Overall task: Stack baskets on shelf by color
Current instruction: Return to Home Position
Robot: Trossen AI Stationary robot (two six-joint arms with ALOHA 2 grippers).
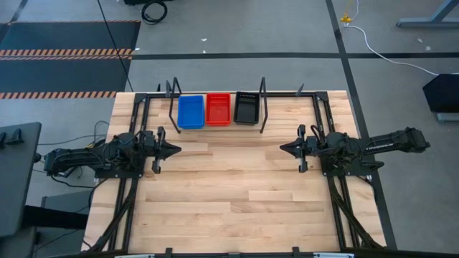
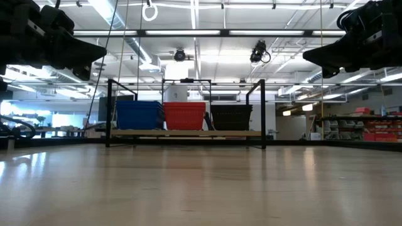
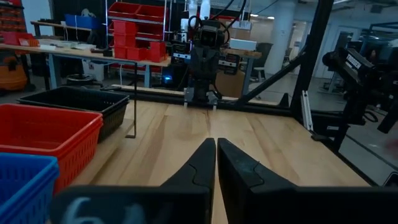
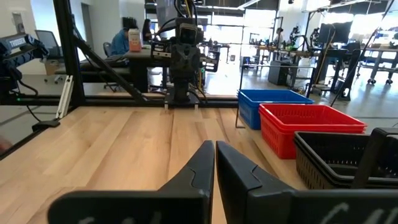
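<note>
On the shelf [image 1: 215, 127] at the table's far edge stand blue baskets [image 1: 190, 112], red baskets [image 1: 218, 109] and black baskets [image 1: 246, 107] side by side, blue [image 2: 139, 115] at the left, red [image 2: 184, 115] in the middle, black [image 2: 232, 117] at the right. How many are stacked in each pile I cannot tell. My left gripper [image 1: 178, 150] hovers shut above the table's left side, pointing level at the right arm. My right gripper [image 1: 282, 148] hovers shut at the right side, facing it. Both hold nothing.
Black wire uprights [image 1: 262, 106] flank the shelf board. Black frame rails [image 1: 336, 201] run along both table sides. The wide wooden tabletop [image 1: 237, 193] lies bare between and in front of the arms. People sit at desks in the room beyond [image 4: 124, 37].
</note>
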